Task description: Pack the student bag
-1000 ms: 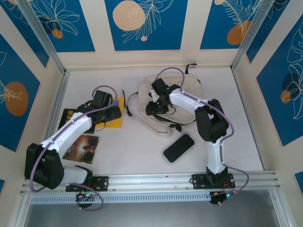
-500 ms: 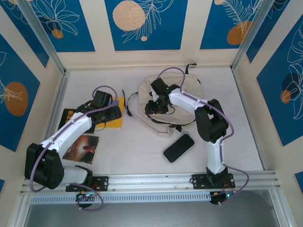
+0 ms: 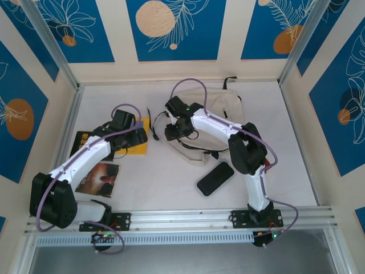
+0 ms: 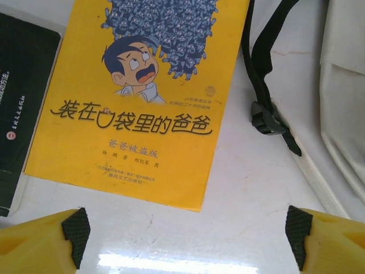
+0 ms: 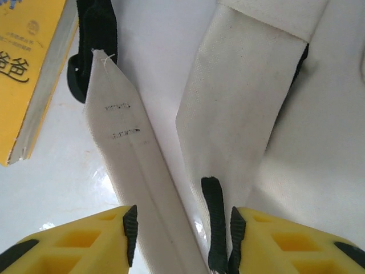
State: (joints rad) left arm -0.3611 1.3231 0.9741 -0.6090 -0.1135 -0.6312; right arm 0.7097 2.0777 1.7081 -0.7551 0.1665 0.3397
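The student bag (image 3: pixel 221 105) lies flat at the far middle of the white table (image 3: pixel 159 188), with its straps trailing off its left and near edges.

The right gripper (image 3: pixel 173 132) sits at the bag's left edge. From the right wrist, its jaws stand about half apart around a cream strap (image 5: pixel 131 165) and a strip of black webbing (image 5: pixel 214 222) beside it. The webbing is close against the right-hand pad. Whether the jaws actually pinch the straps or only bracket them cannot be told from this angle.

The left gripper (image 4: pixel 185 231) hovers over the table with its jaws spread wide and nothing between them. Just beyond them lies a yellow book (image 4: pixel 142 85) with a cartoon boy on the cover. A black book (image 4: pixel 23 103) is just beside its left side. To the right of the yellow book a black strap with a buckle (image 4: pixel 265 108) runs across the table, and the bag's cream fabric shows past it.

Near the left arm lies a dark-covered book (image 3: pixel 98 177). A flat black oblong object (image 3: pixel 215 178) rests on the table just in front of the bag.
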